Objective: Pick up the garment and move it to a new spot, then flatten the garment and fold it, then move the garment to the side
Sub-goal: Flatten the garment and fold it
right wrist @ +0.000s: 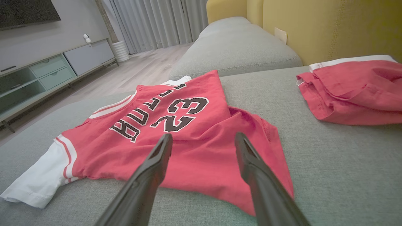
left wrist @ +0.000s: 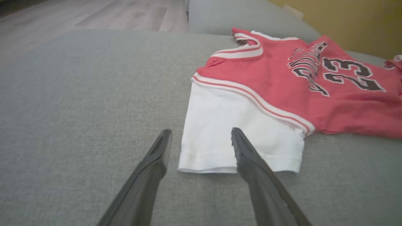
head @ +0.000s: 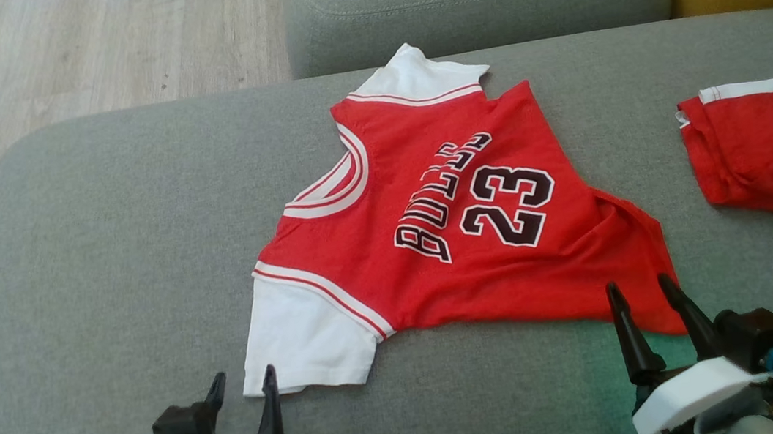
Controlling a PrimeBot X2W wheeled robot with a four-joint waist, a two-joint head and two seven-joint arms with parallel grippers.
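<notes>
Seen from the head, a red jersey (head: 448, 239) lies spread on a grey sofa (head: 100, 230), with a second red garment (head: 769, 148) well apart at right. In the left wrist view, the left gripper (left wrist: 201, 131), jaws apart, is at the white sleeve (left wrist: 220, 119). In the right wrist view, the right gripper (right wrist: 204, 136), jaws apart, is at the jersey's red hem.

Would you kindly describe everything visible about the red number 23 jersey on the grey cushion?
The jersey is red, soft-looking fabric, with white sleeves, striped white trim at neck and armholes, and black, white-edged "BULLS" and "23". It lies print-up and sideways on the grey cushion, rumpled, its hem bunched near the open right end effector; the open left end effector sits by the near sleeve's cuff. Contact is unclear.
</notes>
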